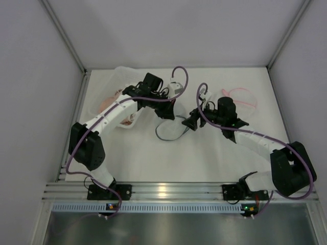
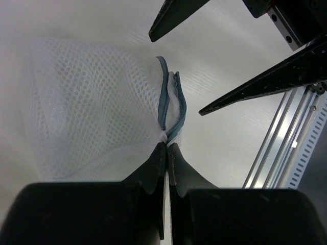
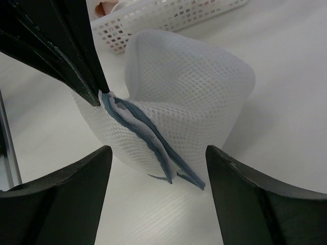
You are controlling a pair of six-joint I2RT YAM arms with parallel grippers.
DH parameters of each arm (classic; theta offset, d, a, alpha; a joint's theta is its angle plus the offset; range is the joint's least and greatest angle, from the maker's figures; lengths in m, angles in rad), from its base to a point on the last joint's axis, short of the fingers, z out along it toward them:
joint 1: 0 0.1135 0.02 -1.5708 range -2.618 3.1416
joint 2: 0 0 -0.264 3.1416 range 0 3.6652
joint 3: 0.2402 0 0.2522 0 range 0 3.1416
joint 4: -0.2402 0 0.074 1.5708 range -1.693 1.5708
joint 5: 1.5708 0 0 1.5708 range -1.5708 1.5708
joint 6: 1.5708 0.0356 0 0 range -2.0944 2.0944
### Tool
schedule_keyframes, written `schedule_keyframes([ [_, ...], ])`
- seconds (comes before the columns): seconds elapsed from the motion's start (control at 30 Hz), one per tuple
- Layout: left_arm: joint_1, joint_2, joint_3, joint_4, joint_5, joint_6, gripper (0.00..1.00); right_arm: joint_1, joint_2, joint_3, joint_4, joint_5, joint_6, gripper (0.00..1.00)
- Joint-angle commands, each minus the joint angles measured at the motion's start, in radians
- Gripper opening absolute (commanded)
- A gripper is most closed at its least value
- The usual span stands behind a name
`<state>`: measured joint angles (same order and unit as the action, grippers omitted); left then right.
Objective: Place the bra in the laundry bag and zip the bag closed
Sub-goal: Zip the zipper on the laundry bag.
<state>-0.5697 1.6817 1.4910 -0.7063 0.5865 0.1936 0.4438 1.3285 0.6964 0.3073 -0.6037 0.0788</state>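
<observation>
The laundry bag (image 3: 194,81) is white mesh with a blue zipper edge (image 2: 171,109), and it stands puffed up on the white table. My left gripper (image 2: 167,145) is shut on the top of that zipper edge and holds it up; in the top view the left gripper (image 1: 170,114) is at mid-table. My right gripper (image 3: 158,168) is open, and the lower end of the zipper lies just in front of its two fingers without touching them. From above, the right gripper (image 1: 191,122) faces the bag (image 1: 169,131). A second white mesh bag, with a pink zipper edge, lies at the back right.
A white plastic basket (image 1: 116,102) holding pinkish items sits at the back left, behind the left arm, and it shows again as the basket (image 3: 168,15) beyond the bag. White walls enclose the table. An aluminium rail (image 1: 163,191) runs along the near edge.
</observation>
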Motion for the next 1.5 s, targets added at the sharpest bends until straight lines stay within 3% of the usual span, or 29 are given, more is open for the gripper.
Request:
schedule_keyframes([
  [0.0,0.005,0.004,0.018,-0.019,0.033,0.026,0.0,0.018,0.009,0.054,0.056,-0.027,-0.06,0.75],
  [0.33,-0.01,-0.004,0.006,0.014,0.068,-0.029,0.01,0.059,0.106,0.06,0.047,0.013,-0.068,0.78],
  [0.4,-0.01,-0.007,0.008,0.014,0.075,-0.029,0.01,0.067,0.124,0.061,0.058,0.028,-0.068,0.72],
  [0.43,-0.01,-0.007,0.009,0.014,0.073,-0.036,0.01,0.072,0.13,0.066,0.055,0.051,-0.101,0.67],
  [0.57,-0.01,-0.013,0.023,0.014,0.058,-0.043,0.01,0.075,0.143,0.081,0.042,0.074,-0.1,0.19],
  [0.6,-0.01,-0.014,0.025,0.014,0.032,-0.058,0.05,0.076,0.138,0.078,0.05,0.068,-0.094,0.13],
  [0.67,-0.01,-0.022,0.034,0.014,-0.008,-0.081,0.2,0.075,0.12,0.06,0.068,0.058,-0.085,0.02],
  [0.7,-0.01,-0.028,0.037,0.014,-0.033,-0.097,0.35,0.076,0.115,0.052,0.087,0.055,-0.085,0.0],
  [0.73,-0.01,-0.036,0.038,0.014,-0.086,-0.121,0.55,0.076,0.11,0.042,0.098,0.061,-0.085,0.0],
  [0.77,-0.01,-0.057,0.041,0.014,-0.118,-0.132,0.95,0.075,0.106,0.023,0.107,0.062,-0.056,0.0],
  [0.8,-0.01,-0.071,0.044,0.014,-0.149,-0.146,0.99,0.076,0.104,0.018,0.111,0.067,-0.054,0.0],
  [0.93,-0.002,-0.148,0.035,0.016,-0.366,-0.219,0.99,0.076,0.106,-0.011,0.165,0.073,-0.039,0.0],
  [1.1,0.074,-0.182,0.037,0.014,-0.513,-0.394,0.99,0.076,0.107,-0.008,0.171,0.076,-0.03,0.0],
  [1.27,0.105,-0.192,-0.041,0.095,-0.495,-0.555,0.98,0.075,0.098,-0.017,0.179,0.081,-0.027,0.0],
  [1.47,0.103,-0.197,-0.19,0.41,-0.459,-0.632,0.91,0.076,0.095,-0.023,0.185,0.071,-0.016,0.0],
])
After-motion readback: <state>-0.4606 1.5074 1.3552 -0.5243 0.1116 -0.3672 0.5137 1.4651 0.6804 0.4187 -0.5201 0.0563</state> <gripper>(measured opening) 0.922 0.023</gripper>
